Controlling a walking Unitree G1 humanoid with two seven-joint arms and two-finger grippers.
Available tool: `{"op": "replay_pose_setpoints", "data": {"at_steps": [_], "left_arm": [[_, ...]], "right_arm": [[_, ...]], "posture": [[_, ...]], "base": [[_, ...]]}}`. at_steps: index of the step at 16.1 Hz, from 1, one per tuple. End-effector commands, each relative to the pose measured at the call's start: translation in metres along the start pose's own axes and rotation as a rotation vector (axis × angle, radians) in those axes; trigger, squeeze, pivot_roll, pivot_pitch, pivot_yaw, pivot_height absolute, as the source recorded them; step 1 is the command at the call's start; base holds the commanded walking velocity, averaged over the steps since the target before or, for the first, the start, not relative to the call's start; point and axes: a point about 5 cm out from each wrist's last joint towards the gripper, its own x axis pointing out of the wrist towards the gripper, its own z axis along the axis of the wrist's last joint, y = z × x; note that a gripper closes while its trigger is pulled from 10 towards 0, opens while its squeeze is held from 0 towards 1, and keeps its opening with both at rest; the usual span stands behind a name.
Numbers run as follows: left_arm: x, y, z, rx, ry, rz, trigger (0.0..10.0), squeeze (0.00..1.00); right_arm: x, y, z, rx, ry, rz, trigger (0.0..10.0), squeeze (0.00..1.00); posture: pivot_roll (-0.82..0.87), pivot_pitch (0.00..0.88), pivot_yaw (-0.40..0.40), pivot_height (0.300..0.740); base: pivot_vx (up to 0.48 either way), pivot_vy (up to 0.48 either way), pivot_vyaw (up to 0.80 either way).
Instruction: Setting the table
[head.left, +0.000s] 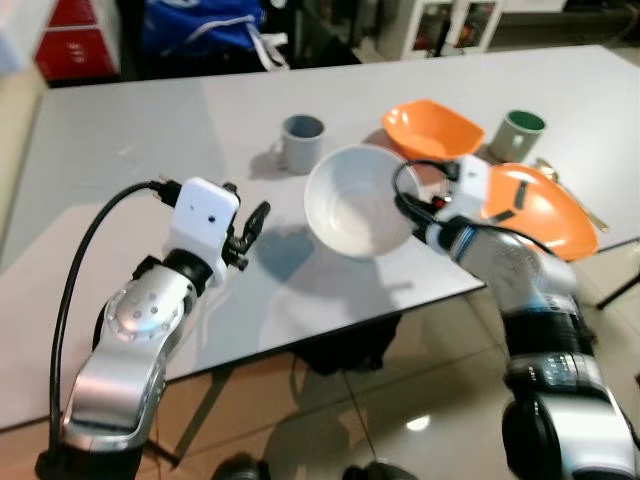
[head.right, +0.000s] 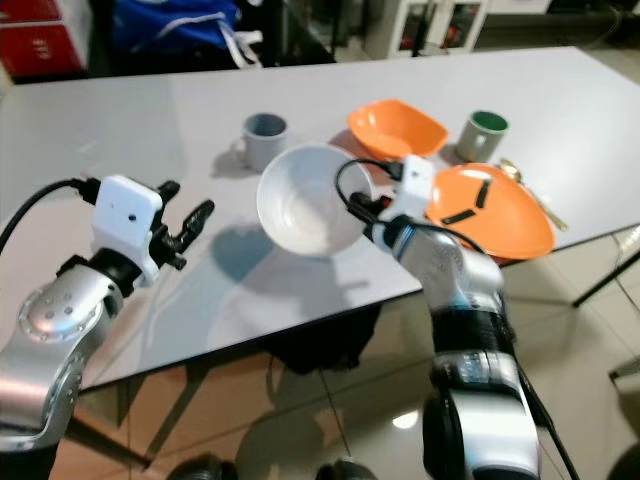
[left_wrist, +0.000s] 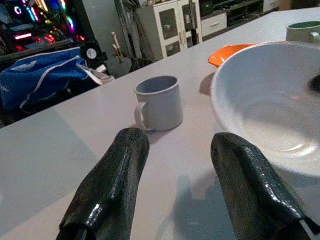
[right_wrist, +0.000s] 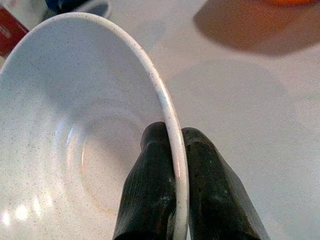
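Table layout: bowl near the front edge, centre. Mug at its 11 o'clock. Second bowl at 1 o'clock, second mug beyond. Plate at 3 o'clock, just beside.

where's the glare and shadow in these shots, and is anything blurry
Left eye view: lamp glare on the floor tiles; the white bowl casts a soft shadow on the table toward the left gripper. Left wrist view: its fingers are soft, close up. Right wrist view: the right gripper pinches the rim, sharp; an orange-tinted shadow lies beyond.
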Motion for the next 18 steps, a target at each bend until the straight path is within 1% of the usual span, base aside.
{"op": "replay_pose_setpoints", "data": {"at_steps": [1,3,4,5,6,7,8,9,12,13,14,16,18], "left_arm": [[-0.002,-0.002,0.003,0.003,-0.008,-0.047,10.0,0.00],[-0.004,-0.004,0.003,-0.018,-0.011,-0.091,10.0,0.00],[-0.006,-0.007,0.004,-0.054,-0.004,-0.147,10.0,0.00],[-0.014,-0.018,0.001,-0.107,0.026,-0.274,10.0,0.00],[-0.019,-0.025,-0.001,-0.123,0.045,-0.347,10.0,0.00],[-0.026,-0.034,-0.007,-0.120,0.090,-0.447,10.0,0.00],[-0.028,-0.038,-0.010,-0.124,0.114,-0.473,10.0,0.00],[-0.026,-0.038,-0.010,-0.129,0.113,-0.466,10.0,0.00],[-0.022,-0.035,-0.007,-0.132,0.104,-0.451,10.0,0.00],[-0.022,-0.035,-0.006,-0.130,0.103,-0.448,10.0,0.00],[-0.021,-0.034,-0.006,-0.130,0.103,-0.436,10.0,0.00],[-0.020,-0.033,-0.005,-0.132,0.102,-0.434,10.0,0.00],[-0.018,-0.033,-0.007,-0.127,0.111,-0.423,10.0,0.00]], "right_arm": [[0.004,-0.006,0.009,-0.004,-0.033,-0.024,10.0,0.00],[0.011,-0.007,0.013,0.009,-0.031,-0.038,10.0,0.00],[0.014,-0.009,0.015,0.038,-0.012,-0.048,10.0,0.00],[0.016,-0.010,0.014,0.052,0.018,-0.057,10.0,0.00],[0.017,-0.011,0.014,0.061,0.030,-0.064,10.0,0.00],[0.018,-0.011,0.013,0.096,0.048,-0.060,10.0,0.00],[0.020,-0.013,0.011,0.137,0.062,-0.069,10.0,0.00],[0.020,-0.014,0.010,0.179,0.072,-0.076,10.0,0.00],[0.021,-0.014,0.004,0.236,0.125,-0.060,10.0,0.00],[0.020,-0.016,0.005,0.216,0.125,-0.079,10.0,0.90],[0.020,-0.017,0.006,0.212,0.120,-0.086,10.0,1.00],[0.020,-0.019,0.012,0.193,0.102,-0.107,10.0,1.00],[0.019,-0.020,0.015,0.206,0.091,-0.109,10.0,1.00]], "posture": [[0.02,0.107,-0.065,0.740],[0.02,0.108,-0.065,0.740],[0.02,0.108,-0.065,0.740],[0.03,0.107,-0.065,0.740],[0.03,0.107,-0.064,0.740],[0.03,0.107,-0.064,0.740],[0.03,0.106,-0.061,0.740],[0.03,0.104,-0.061,0.740],[0.03,0.100,-0.062,0.740],[0.03,0.097,-0.063,0.740],[0.03,0.095,-0.065,0.740],[0.03,0.091,-0.064,0.740],[0.03,0.079,-0.060,0.740]], "base": [[0.000,0.000,0.00],[0.000,0.000,0.00],[0.000,0.000,0.00],[0.000,0.000,0.00],[0.000,0.000,0.00],[0.000,0.000,0.00],[0.000,0.000,0.00],[0.000,0.000,0.00],[0.000,0.000,0.00],[0.000,0.000,0.00],[0.000,0.000,0.00],[0.000,0.000,0.00],[0.000,0.000,0.00]]}}
